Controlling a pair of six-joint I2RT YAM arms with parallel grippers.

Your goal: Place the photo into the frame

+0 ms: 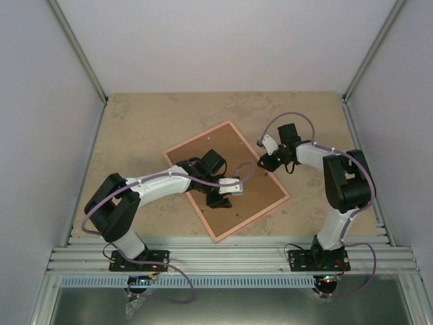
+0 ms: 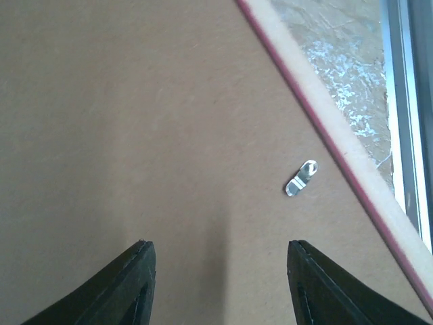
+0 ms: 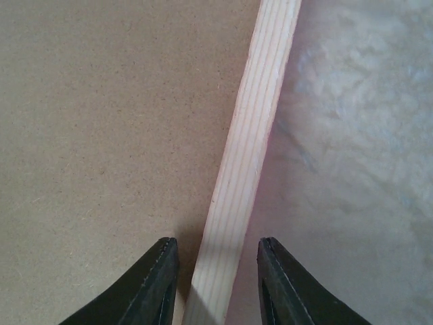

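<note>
The pink-edged frame (image 1: 199,138) lies face down and turned at an angle on the table, with a plain brown backing board (image 1: 254,196) filling it. The photo is hidden or out of view. My left gripper (image 1: 218,200) hovers over the middle of the board, jaws open and empty (image 2: 220,254). Close by in the left wrist view are a small metal tab (image 2: 301,178) and the frame's rail (image 2: 338,142). My right gripper (image 1: 268,162) is at the frame's far right side. It is open (image 3: 218,250) and straddles the pale wooden rail (image 3: 257,115), with a gap on each side.
The frame rests on a beige mottled tabletop (image 3: 358,169) between white walls. A ribbed metal rail (image 1: 230,257) runs along the near edge by the arm bases; it also shows beyond the frame's corner as a strip (image 2: 406,101) in the left wrist view.
</note>
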